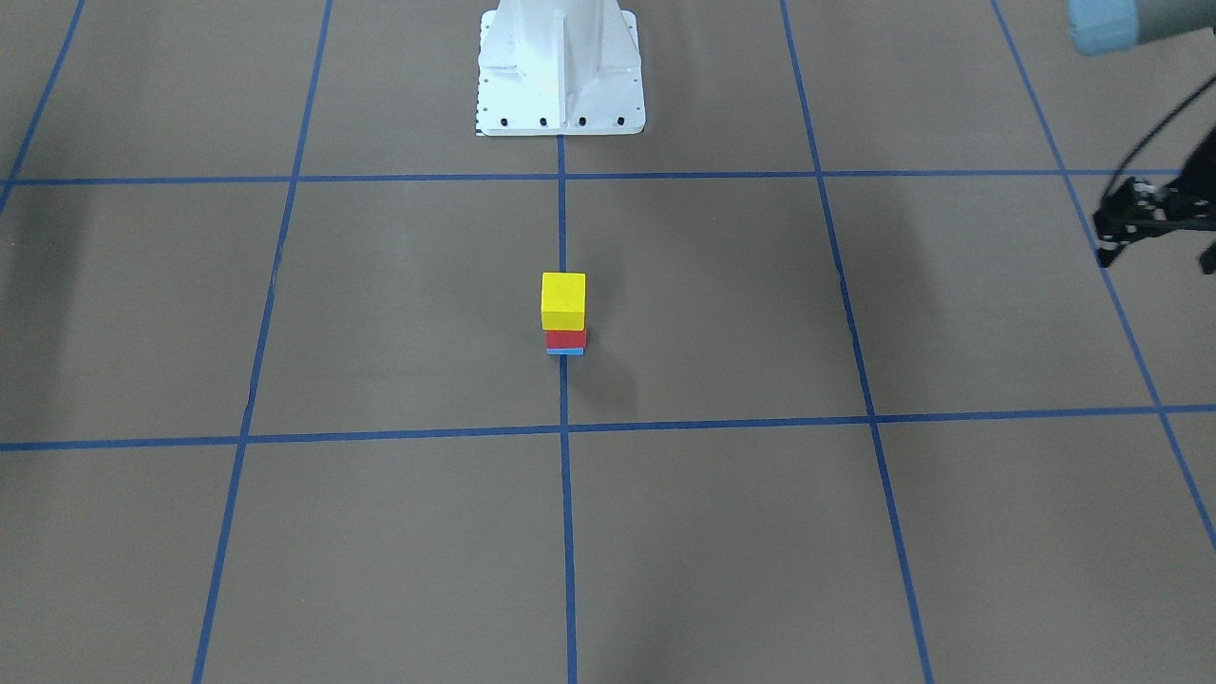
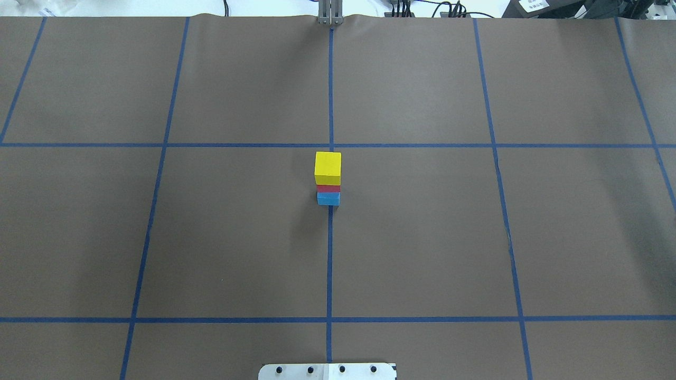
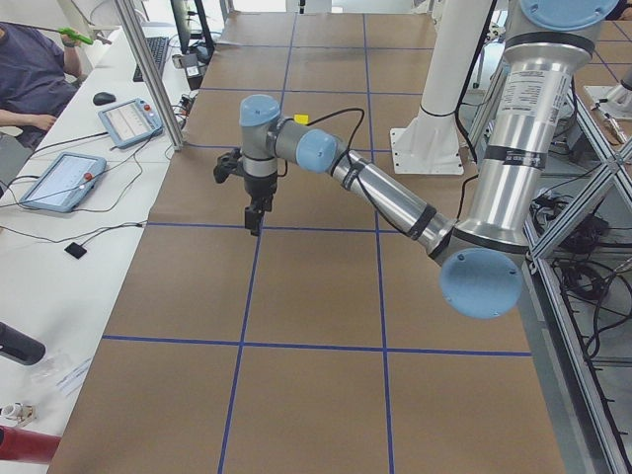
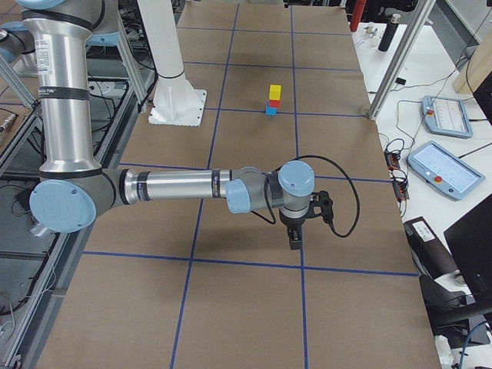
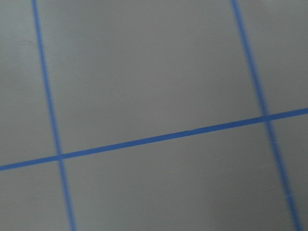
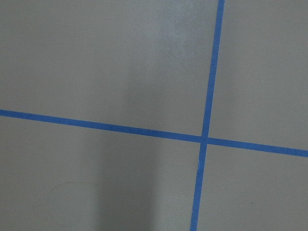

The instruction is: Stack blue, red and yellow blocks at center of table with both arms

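Note:
Three blocks stand as one tower on the table point(image 2: 422, 237), on the middle tape line. The yellow block point(image 2: 327, 166) is on top, the red block point(image 2: 328, 188) under it, the blue block point(image 2: 328, 199) at the bottom. The front-facing view shows the same order: yellow point(image 1: 563, 299), red point(image 1: 565, 338), blue point(image 1: 564, 351). Both arms are far out from the tower. My left gripper point(image 3: 255, 219) hangs over the table's left end. My right gripper point(image 4: 294, 240) hangs over the right end. Whether either is open or shut I cannot tell. Both wrist views show only bare table and tape.
The white pedestal base point(image 1: 560, 71) stands behind the tower on the robot's side. Beside the table's ends are white desks with tablets point(image 3: 59, 178) and cables, a seated person point(image 3: 30, 69), and aluminium posts point(image 4: 392, 61).

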You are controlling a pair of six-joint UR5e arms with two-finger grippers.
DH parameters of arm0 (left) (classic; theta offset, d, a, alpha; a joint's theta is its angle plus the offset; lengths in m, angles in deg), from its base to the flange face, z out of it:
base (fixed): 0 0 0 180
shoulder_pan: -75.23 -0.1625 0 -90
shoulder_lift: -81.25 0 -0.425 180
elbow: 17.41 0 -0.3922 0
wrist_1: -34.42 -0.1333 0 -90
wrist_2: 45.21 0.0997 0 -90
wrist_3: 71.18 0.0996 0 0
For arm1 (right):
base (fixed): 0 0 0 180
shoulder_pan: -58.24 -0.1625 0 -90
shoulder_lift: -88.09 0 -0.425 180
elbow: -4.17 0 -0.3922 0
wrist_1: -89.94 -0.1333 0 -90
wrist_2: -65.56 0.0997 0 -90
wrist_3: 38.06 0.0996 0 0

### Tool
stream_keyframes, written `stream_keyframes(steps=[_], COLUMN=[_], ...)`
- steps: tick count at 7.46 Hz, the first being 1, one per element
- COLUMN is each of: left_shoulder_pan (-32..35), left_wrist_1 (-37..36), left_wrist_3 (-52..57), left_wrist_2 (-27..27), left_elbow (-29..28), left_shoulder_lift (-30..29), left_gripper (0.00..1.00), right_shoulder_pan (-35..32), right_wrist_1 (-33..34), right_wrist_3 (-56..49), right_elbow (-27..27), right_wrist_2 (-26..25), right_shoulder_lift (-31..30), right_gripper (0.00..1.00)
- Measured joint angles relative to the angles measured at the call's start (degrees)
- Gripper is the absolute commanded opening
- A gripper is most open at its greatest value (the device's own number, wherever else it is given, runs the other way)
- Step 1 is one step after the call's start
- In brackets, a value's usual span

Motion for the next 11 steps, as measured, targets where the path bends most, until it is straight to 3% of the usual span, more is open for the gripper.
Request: stream_keyframes(steps=[2,5,7,9,11], left_shoulder_pan=[10.05,13.54,13.68,13.61,13.43], left_wrist_1=[4.95,20.42,23.57,23.20,22.27], left_wrist_3=[19.11,24.89,20.72,11.05,8.02], left_wrist_2=[-2.06,-3.66,-3.89,-6.29,-8.72], left_elbow=[-9.49,-22.52,-23.15,-18.79,-16.45], left_shoulder_lift=[4.54,9.59,10.75,10.86,10.90], left_gripper=[1.00,1.00,1.00,1.00,1.00], right_shoulder_pan=[0.00,-0.18,-0.78,-0.93,-0.96], right_wrist_1=[0.15,2.10,7.25,10.44,10.91], right_wrist_3=[0.05,0.06,0.06,0.06,0.06], right_elbow=[0.09,-0.48,-2.53,-3.86,-3.95], right_wrist_2=[0.12,0.50,0.66,0.68,0.62], right_shoulder_lift=[-0.02,-0.66,-0.15,0.26,0.39], right_gripper=[1.00,1.00,1.00,1.00,1.00])
